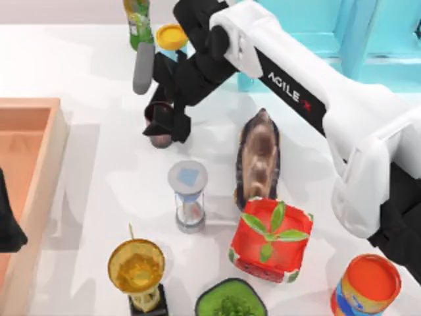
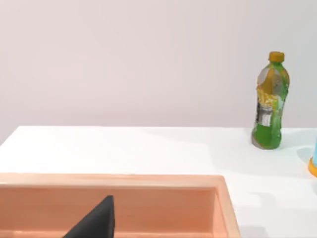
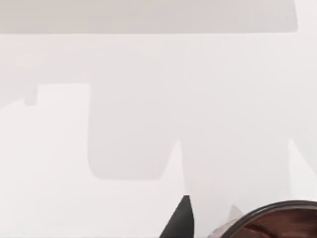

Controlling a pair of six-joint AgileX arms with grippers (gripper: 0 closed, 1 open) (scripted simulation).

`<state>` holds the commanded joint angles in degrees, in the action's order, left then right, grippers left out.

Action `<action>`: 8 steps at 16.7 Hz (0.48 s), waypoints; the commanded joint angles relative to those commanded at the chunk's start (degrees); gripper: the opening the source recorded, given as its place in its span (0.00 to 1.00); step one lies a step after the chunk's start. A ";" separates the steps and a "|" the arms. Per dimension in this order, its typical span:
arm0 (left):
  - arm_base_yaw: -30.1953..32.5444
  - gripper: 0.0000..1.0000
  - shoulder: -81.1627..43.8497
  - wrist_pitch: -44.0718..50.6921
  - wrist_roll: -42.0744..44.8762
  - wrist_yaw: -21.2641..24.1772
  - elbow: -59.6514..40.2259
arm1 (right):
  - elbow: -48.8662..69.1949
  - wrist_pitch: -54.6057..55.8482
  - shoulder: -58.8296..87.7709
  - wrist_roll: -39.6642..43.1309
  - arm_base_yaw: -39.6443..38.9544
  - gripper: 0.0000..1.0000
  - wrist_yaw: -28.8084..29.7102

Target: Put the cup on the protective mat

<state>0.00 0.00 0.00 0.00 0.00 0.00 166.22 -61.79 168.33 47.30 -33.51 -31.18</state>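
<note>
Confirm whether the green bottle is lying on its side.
No, the green bottle stands upright on the white table, yellow cap on top, in the left wrist view.

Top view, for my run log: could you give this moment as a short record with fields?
right gripper: at the cup, table's upper middle
cup: on the table, partly hidden under the gripper; rim seen in right wrist view
grip: cannot tell
mat: none seen
left arm: parked over the wooden tray at the left edge
nearby: hourglass, trophy, orange can
</note>
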 joint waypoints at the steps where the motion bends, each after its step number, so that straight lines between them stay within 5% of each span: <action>1: 0.00 1.00 0.00 0.00 0.00 0.00 0.00 | 0.03 -0.01 -0.05 -0.07 0.21 0.00 0.00; 8: 0.00 1.00 0.00 0.00 0.00 0.00 0.00 | -12.50 5.12 -11.95 -2.93 0.31 0.00 5.22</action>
<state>0.00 0.00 0.00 0.00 0.00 0.00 153.72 -56.67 156.38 44.37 -33.20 -25.95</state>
